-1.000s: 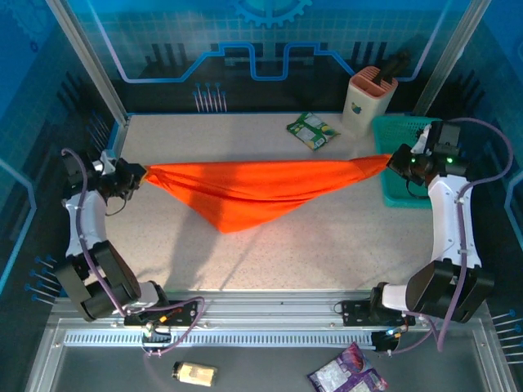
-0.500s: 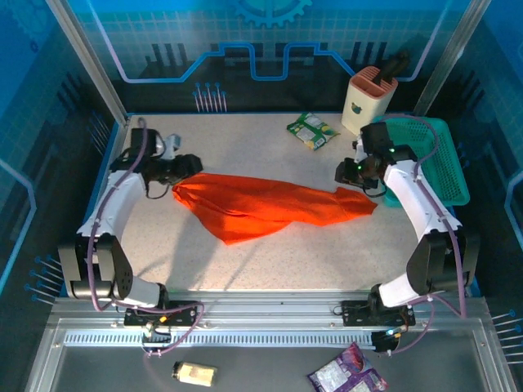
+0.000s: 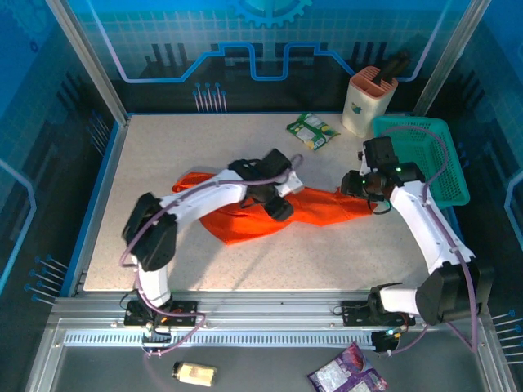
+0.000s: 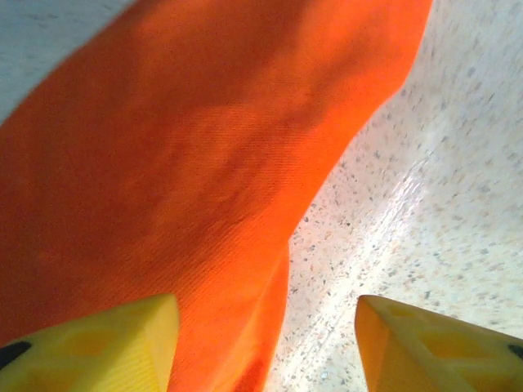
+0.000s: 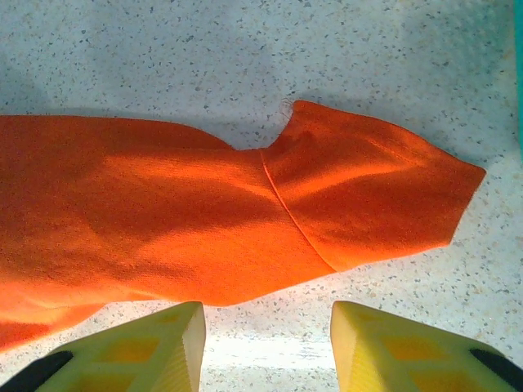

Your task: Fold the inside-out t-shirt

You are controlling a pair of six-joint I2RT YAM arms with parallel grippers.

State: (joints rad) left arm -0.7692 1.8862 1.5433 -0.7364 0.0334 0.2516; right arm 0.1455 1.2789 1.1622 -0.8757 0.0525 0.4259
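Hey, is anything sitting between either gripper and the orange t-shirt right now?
Nothing visible does. The left gripper is open directly above the t-shirt, and the right gripper is open beside its sleeve end.

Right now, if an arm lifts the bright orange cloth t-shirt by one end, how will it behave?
Probably floppy: the bright orange cloth t-shirt lies in wrinkled folds on the speckled table, so it would likely sag when lifted. Pushed, it would likely bunch rather than slide. Its thin sleeve suggests little weight.
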